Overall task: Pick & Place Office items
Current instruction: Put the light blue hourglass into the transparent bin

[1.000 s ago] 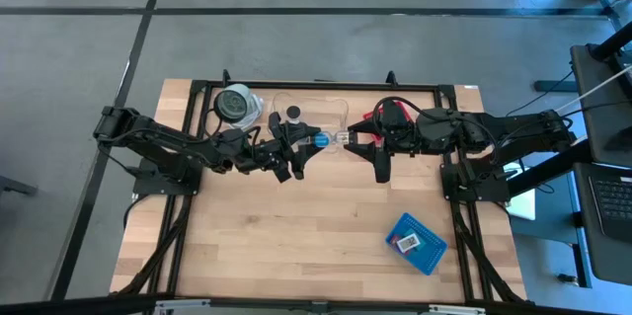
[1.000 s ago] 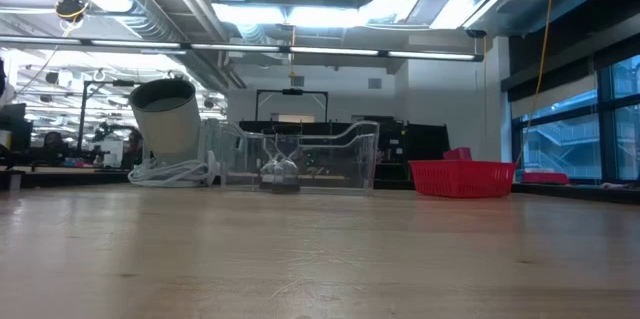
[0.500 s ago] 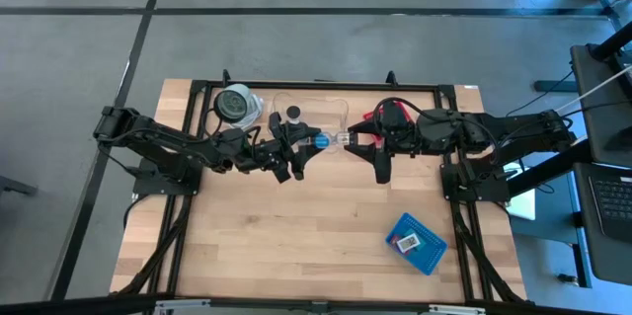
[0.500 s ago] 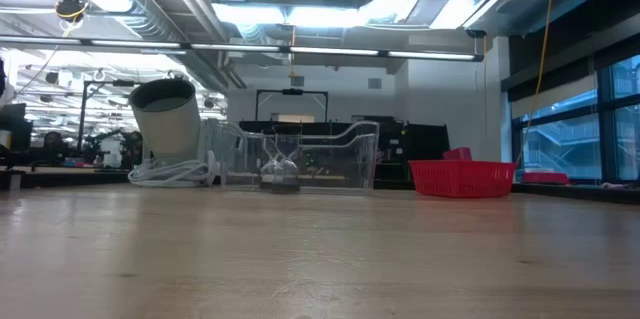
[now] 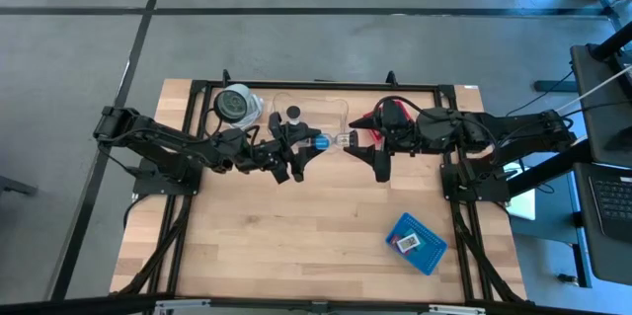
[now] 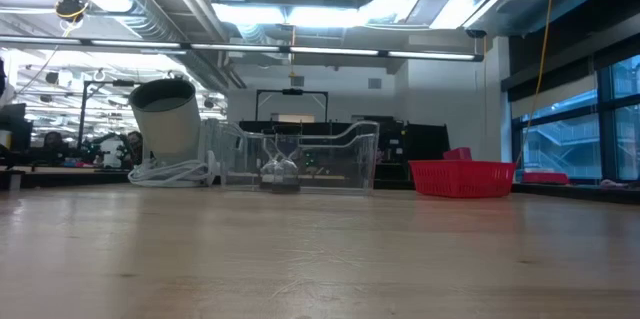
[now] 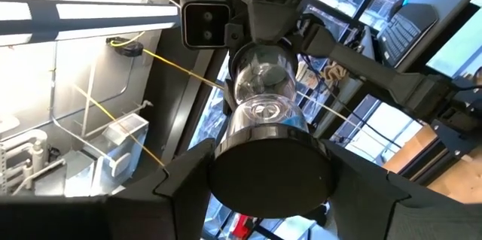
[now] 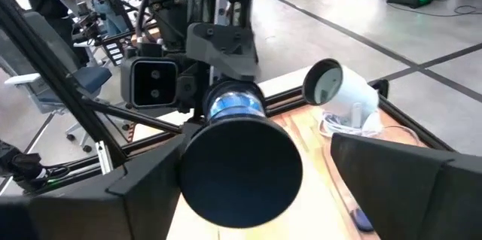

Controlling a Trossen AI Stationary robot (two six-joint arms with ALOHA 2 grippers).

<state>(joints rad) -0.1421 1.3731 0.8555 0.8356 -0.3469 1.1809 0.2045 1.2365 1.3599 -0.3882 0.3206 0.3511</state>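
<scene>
A short cylinder (image 5: 329, 140) with black end caps, a blue band and a clear part hangs in the air between both arms, over the table's far middle. My left gripper (image 5: 299, 147) is shut on its blue end. My right gripper (image 5: 363, 145) is open; its fingers stand on either side of the cylinder's clear end, and a gap shows beside one finger (image 8: 392, 168). Another small black-and-white piece (image 5: 293, 113) lies in the clear tray (image 5: 336, 110). The other office items are hidden or out of view. My left gripper pinches the cylinder between its two fingers (image 7: 181, 183) near the black end cap (image 7: 271, 176), at the blue end (image 8: 235, 104). The fingers come level from the table's left and lie along the cylinder. It is lifted clear and lies level, pointing at my right gripper.
A round black-and-silver object (image 5: 235, 106) with a white cable stands at the far left. The clear tray (image 6: 300, 157) sits at the far middle and the red mesh basket (image 6: 462, 176) under my right arm. A blue box (image 5: 415, 243) lies near the right front. Bare wood fills the near half.
My right gripper has opened wider around the cylinder's clear end. My left gripper and the cylinder have kept still.
</scene>
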